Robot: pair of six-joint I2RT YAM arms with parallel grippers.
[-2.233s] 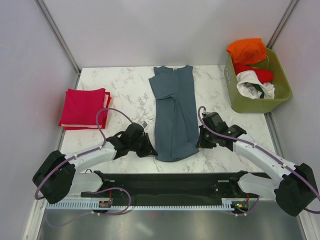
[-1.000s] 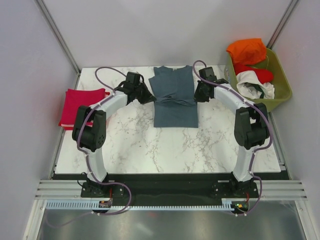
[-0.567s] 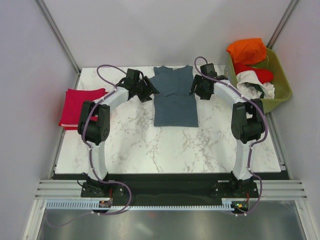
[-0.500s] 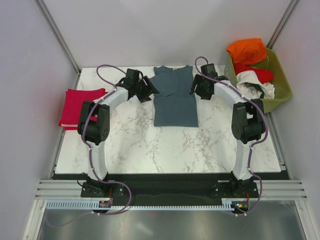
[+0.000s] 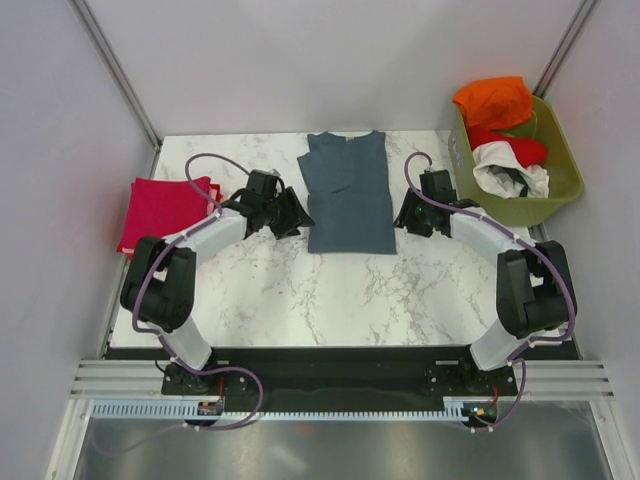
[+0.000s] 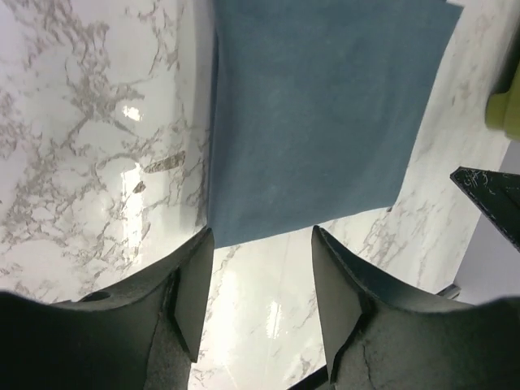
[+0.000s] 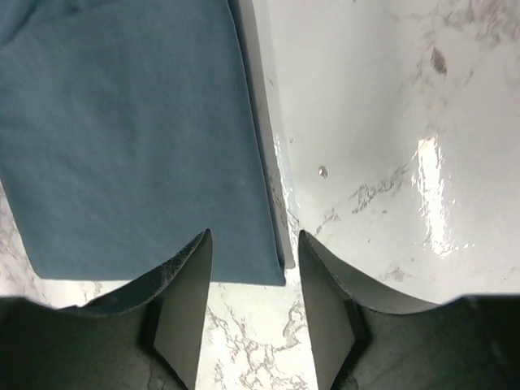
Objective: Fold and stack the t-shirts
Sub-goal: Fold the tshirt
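The slate blue-grey t-shirt (image 5: 348, 195) lies folded in half on the marble table, collar at the far edge. My left gripper (image 5: 296, 217) stands open beside the shirt's near left corner, holding nothing. On the other side my right gripper (image 5: 402, 218) is open by the near right corner, also without anything in it. In the left wrist view the blue cloth (image 6: 317, 122) lies just beyond the left gripper (image 6: 260, 264). The right wrist view shows the shirt's corner (image 7: 130, 138) ahead of the right gripper (image 7: 253, 252). A crimson folded t-shirt (image 5: 160, 212) rests at the left edge.
An olive-green basket (image 5: 500, 211) at the back right holds an orange tee (image 5: 493, 100), a red one (image 5: 512, 147) and a white one (image 5: 512, 172). Bare marble table (image 5: 330, 295) stretches in front of the blue shirt. Grey walls enclose the table.
Both grippers opened and let go of the blue-grey shirt, then drew back along its sides to its near corners. The shirt stays folded in half.
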